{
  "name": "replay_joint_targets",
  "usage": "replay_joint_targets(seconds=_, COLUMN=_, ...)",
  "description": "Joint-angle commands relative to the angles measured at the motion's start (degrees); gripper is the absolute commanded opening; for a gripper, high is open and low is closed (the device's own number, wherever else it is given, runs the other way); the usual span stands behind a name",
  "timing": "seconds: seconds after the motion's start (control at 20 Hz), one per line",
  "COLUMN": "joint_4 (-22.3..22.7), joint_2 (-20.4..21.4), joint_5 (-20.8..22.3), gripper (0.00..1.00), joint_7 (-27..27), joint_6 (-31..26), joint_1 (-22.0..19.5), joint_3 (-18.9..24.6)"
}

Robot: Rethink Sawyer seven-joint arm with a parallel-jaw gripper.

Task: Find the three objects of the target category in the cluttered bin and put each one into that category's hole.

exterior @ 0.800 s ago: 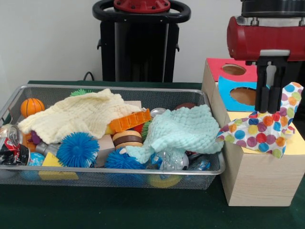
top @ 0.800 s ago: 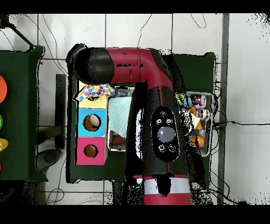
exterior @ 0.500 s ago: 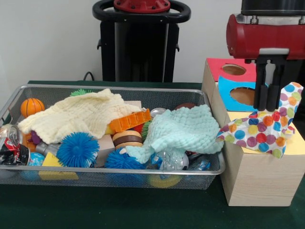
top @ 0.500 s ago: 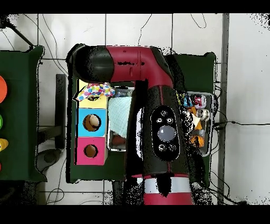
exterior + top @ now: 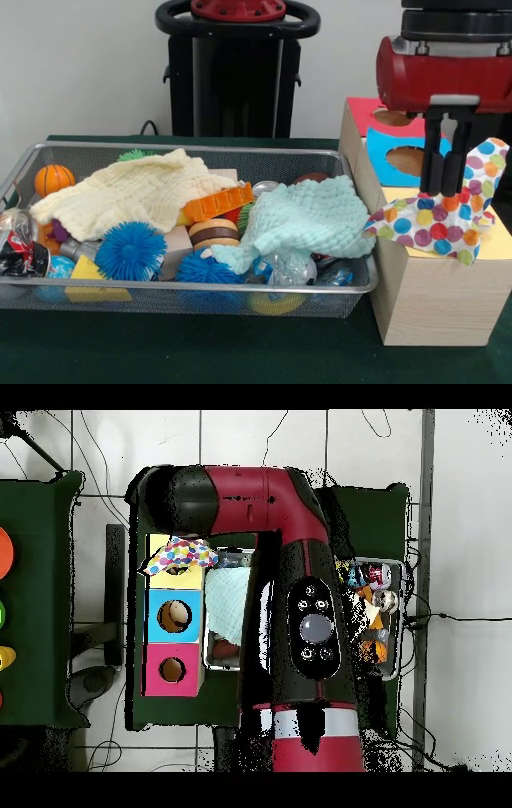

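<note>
Black gripper [image 5: 446, 190] at right of frame, jaws closed, tips just above polka-dot multicoloured cloth [image 5: 438, 222] draped over yellow section of wooden sorting box [image 5: 422, 300]. Wire mesh bin [image 5: 184, 300] of clutter at left.

The red and black arm [image 5: 300, 584] comes down at the right of the front view, its red wrist housing level and broad. Below it the black gripper [image 5: 448, 189] points straight down, its two fingers [image 5: 430, 164] closed together.
</note>
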State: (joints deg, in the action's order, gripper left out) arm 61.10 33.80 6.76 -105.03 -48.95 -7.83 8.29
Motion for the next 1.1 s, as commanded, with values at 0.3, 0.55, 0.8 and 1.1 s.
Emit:
replay_joint_targets(seconds=0.3, joint_4=1.76, joint_2=-4.16, joint_5=1.31, gripper=0.00, joint_7=5.57, joint_6=-5.03, joint_1=-2.06, joint_3=4.24)
replay_joint_targets(seconds=0.55, joint_4=0.48, joint_2=-4.95, joint_5=0.99, gripper=0.00, joint_7=4.81, joint_6=-8.79, joint_1=-1.39, joint_3=3.76)
replay_joint_targets(seconds=0.8, joint_4=-0.11, joint_2=-5.31, joint_5=0.97, gripper=0.00, joint_7=5.13, joint_6=-10.11, joint_1=-1.16, joint_3=3.89)
replay_joint_targets(seconds=1.1, joint_4=-0.09, joint_2=-5.19, joint_5=1.07, gripper=0.00, joint_7=4.65, joint_6=-11.05, joint_1=-0.77, joint_3=3.66)
